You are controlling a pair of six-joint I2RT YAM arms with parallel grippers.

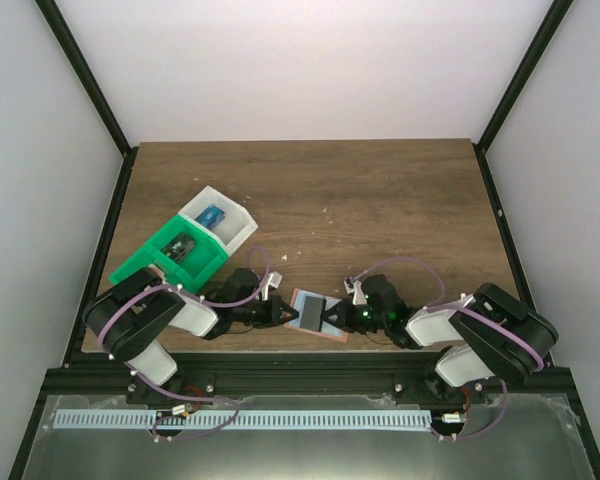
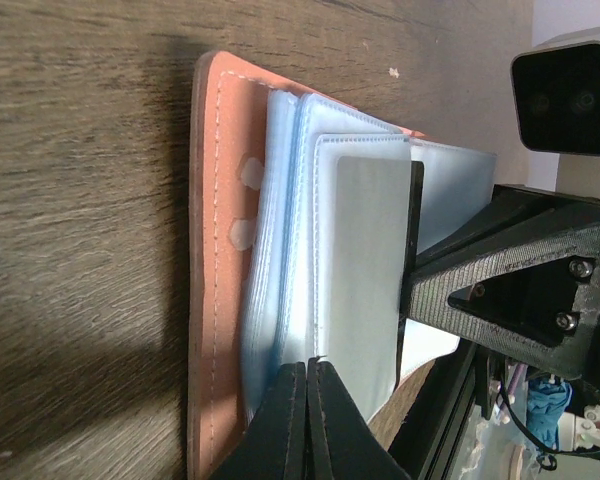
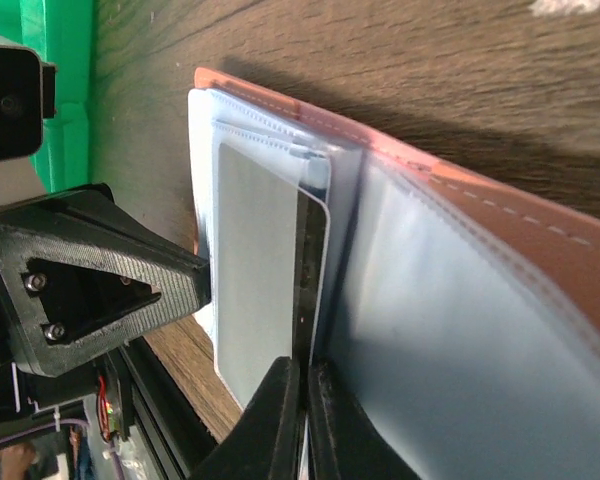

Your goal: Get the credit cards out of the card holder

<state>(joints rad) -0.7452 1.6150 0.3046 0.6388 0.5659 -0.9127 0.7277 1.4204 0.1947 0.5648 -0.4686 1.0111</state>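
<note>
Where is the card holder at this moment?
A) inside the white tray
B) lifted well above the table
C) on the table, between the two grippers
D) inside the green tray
C: in the top view the card holder lies on the wooden table near its front edge, with the left gripper at one side and the right gripper at the other.

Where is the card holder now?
In the top view, the card holder lies at the near edge of the table, between the left hand and the right hand.

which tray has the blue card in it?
The white tray, the one farther back; the blue card lies inside. The adjoining green tray holds a darker card.
</note>
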